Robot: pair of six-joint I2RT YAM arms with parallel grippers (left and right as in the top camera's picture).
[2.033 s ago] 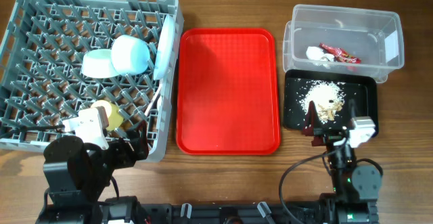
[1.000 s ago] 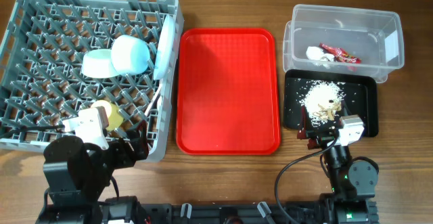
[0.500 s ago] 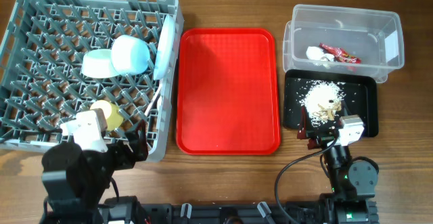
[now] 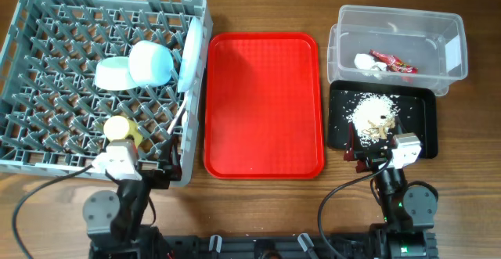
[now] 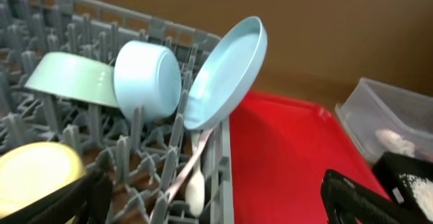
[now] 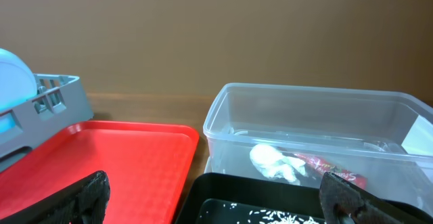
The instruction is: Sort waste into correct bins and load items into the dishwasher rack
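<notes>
The grey dishwasher rack (image 4: pixel 47 71) holds the pale blue bowl (image 4: pixel 150 62), the light green bowl (image 4: pixel 115 73), the pale blue plate (image 4: pixel 190 55) standing on edge, the yellow cup (image 4: pixel 121 127) and a white utensil (image 4: pixel 177 120). My left gripper (image 4: pixel 156 167) is open and empty at the rack's front right corner. In the left wrist view the plate (image 5: pixel 226 72), the bowl (image 5: pixel 147 78) and the white utensil (image 5: pixel 195 187) show. The clear tub (image 4: pixel 450 32) holds the tissue (image 4: pixel 366 61) and the red wrapper (image 4: pixel 395 62). The food scraps (image 4: pixel 376 114) lie on the black tray (image 4: pixel 419 130). My right gripper (image 4: pixel 358 151) is open and empty at that tray's front edge.
The large red tray (image 4: pixel 264 95) lies between the rack and the bins. In the right wrist view the tub (image 6: pixel 311 92), the tissue (image 6: pixel 274 163), the wrapper (image 6: pixel 331 172) and the black tray (image 6: pixel 223 190) lie straight ahead, with the red tray (image 6: pixel 101 163) to the left.
My left arm has folded down and shifted right along the rack's front edge. My right gripper drew slightly left early on and has since stayed still. The dishes and waste have not moved.
</notes>
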